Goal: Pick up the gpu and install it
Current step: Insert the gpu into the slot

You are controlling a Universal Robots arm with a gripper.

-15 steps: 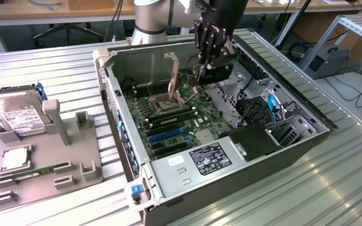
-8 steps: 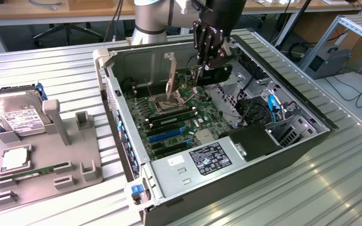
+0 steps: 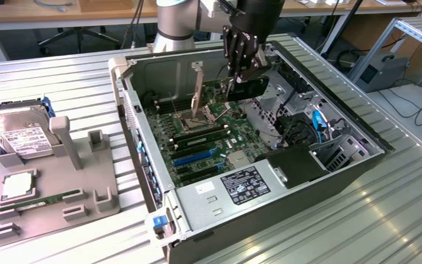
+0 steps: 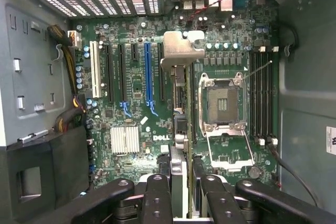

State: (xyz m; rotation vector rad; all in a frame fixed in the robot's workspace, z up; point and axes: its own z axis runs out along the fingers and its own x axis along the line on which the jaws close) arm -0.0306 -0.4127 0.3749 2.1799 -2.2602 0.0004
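Black gripper fingers sit closest to the wrist camera, pinched narrow on the gpu, a thin flat dark card with a pale metal end bracket. We see it edge-on, running straight out from between the pads.

Now the wider scene, big to small. A ribbed silver metal table carries everything. On it, across the middle of the exterior view, lies the open dark-grey metal computer case, side panel off. Inside is the green motherboard.

At the upper centre of the exterior view the gripper reaches down into the case, clamped on the gpu. The card is held upright over the far end of the board. Whether its lower edge touches a slot, I can't tell.

On the exterior view's left sits a grey plastic parts tray. A boxy silver hard drive with a white label leans in the holder at the tray's upper left.

Back on the board, the square silver CPU socket lies just beside the held card, with the long blue expansion slot on the card's other side.

Smallest of all, a narrow green RAM stick stands on its long edge in the tray at the lower left of the exterior view.
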